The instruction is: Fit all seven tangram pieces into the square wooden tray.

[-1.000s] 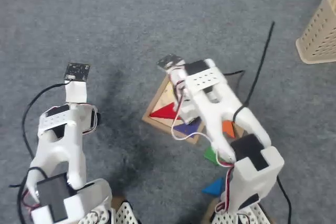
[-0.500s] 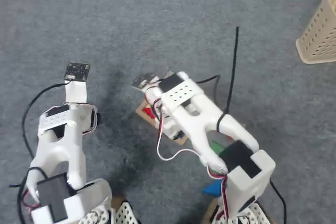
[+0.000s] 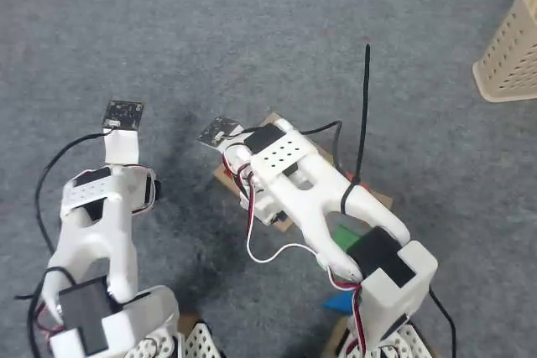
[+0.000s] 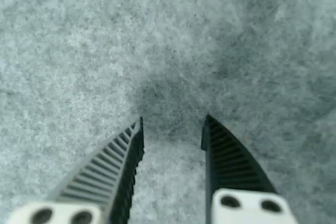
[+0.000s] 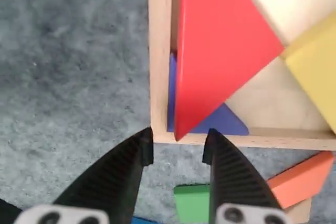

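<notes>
The square wooden tray (image 5: pixel 160 51) holds a red triangle (image 5: pixel 220 40) that lies tilted over a purple triangle (image 5: pixel 220 121), with a yellow piece (image 5: pixel 315 61) beside them. My right gripper (image 5: pixel 176 132) is open, and its fingertips hang just outside the tray's corner rim. An orange piece (image 5: pixel 299 179) and a green piece (image 5: pixel 191 203) lie on the carpet outside the tray. In the high view the right arm (image 3: pixel 294 169) covers most of the tray (image 3: pixel 221 177). My left gripper (image 4: pixel 172 121) is open over bare grey carpet, away from the tray.
In the high view, a green piece (image 3: pixel 344 234) and a blue piece (image 3: pixel 340 299) lie near the right arm's base. A beige perforated basket (image 3: pixel 512 39) stands at the far right. A black cable (image 3: pixel 362 115) arcs up from the right arm. Open carpet lies beyond the tray.
The right arm has swung left across the tray and now hides the red and purple pieces in the high view. The left arm has not moved.
</notes>
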